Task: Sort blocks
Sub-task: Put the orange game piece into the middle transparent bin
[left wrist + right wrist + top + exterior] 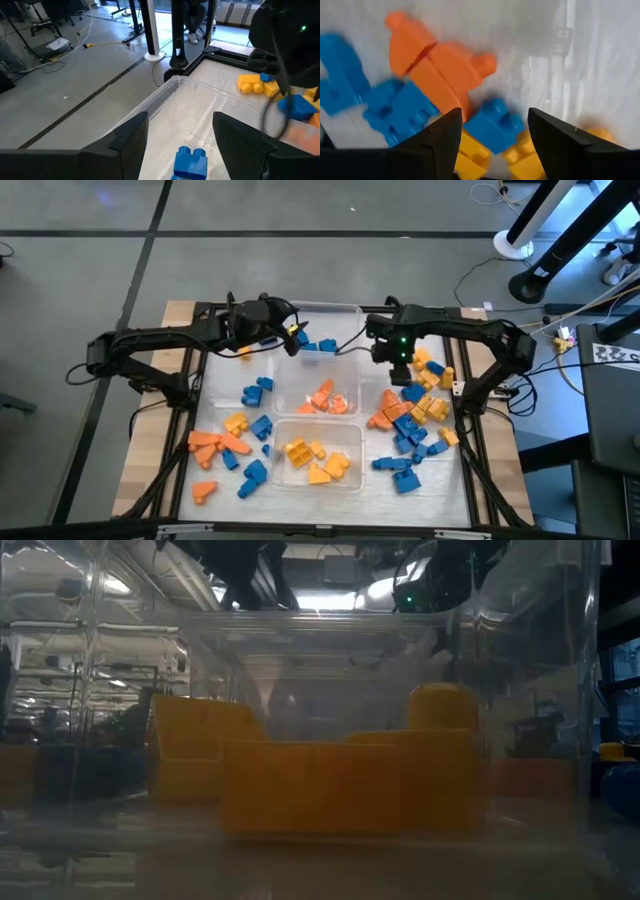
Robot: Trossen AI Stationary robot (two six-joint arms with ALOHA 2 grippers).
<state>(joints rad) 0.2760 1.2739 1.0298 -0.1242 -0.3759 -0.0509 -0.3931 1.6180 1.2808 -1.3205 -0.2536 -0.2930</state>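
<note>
Right of centre in the overhead frame, my right gripper point(391, 358) hangs spread and empty over crowded blocks point(412, 412), so closing could snag two colours, while my left gripper point(268, 323), spread too, hovers upper middle.

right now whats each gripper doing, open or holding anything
left gripper: open, empty, over the far tub with a blue block below it.
right gripper: open, empty, over the loose blocks right of the tubs.
</note>
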